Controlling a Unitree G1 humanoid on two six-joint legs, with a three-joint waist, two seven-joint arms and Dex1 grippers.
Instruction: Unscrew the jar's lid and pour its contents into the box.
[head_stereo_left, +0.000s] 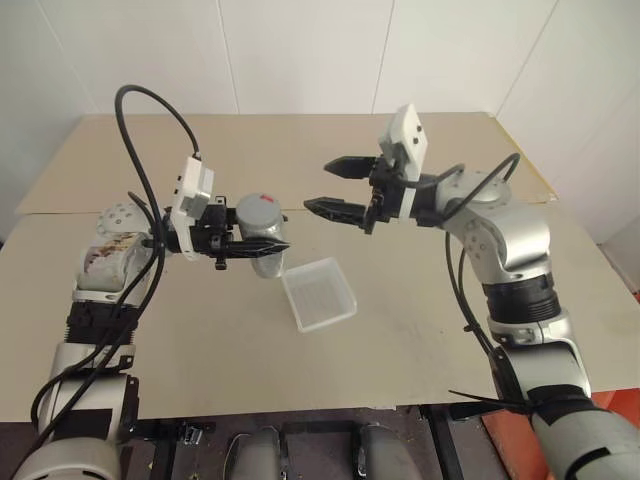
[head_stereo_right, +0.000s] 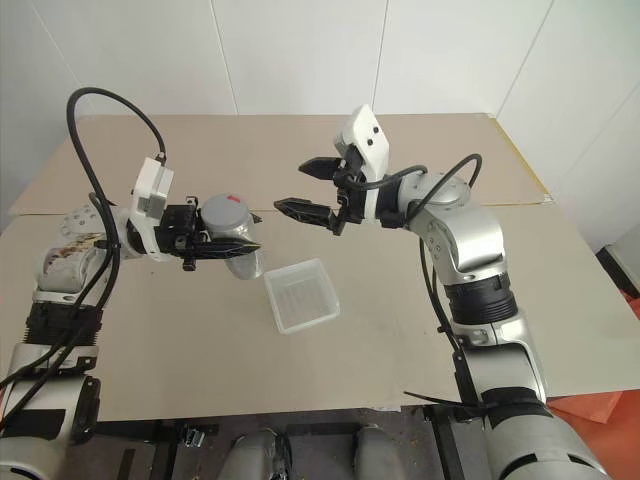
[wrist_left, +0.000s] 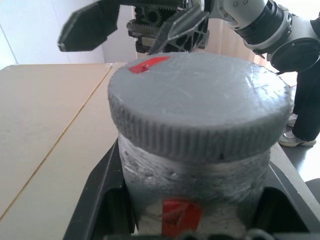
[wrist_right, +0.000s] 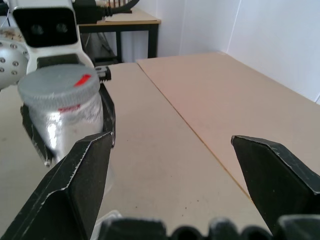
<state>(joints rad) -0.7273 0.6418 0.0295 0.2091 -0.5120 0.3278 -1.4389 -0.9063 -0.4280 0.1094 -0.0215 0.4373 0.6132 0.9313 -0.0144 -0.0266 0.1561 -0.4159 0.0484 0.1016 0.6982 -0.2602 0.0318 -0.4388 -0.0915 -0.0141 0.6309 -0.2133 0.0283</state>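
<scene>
The box (head_stereo_left: 320, 294), a thin translucent tray lying w/ nothing seen inside, prob. light and easily nudged. Just beside and above it the jar (head_stereo_left: 262, 240) is clamped upright by its body in the left gripper (head_stereo_left: 268, 247); rigid, prob. light, contents not discernible. The lid (wrist_left: 200, 107) is still on; ribbed edge is judged best hold. The right gripper (head_stereo_left: 328, 187) is spread wide, empty, near the lid.

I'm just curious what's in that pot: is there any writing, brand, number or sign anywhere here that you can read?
No readable text.
Red label on the jar: too blurred to read.
Red mark on the lid: a plain strip, no letters.
The box: no print visible.
</scene>
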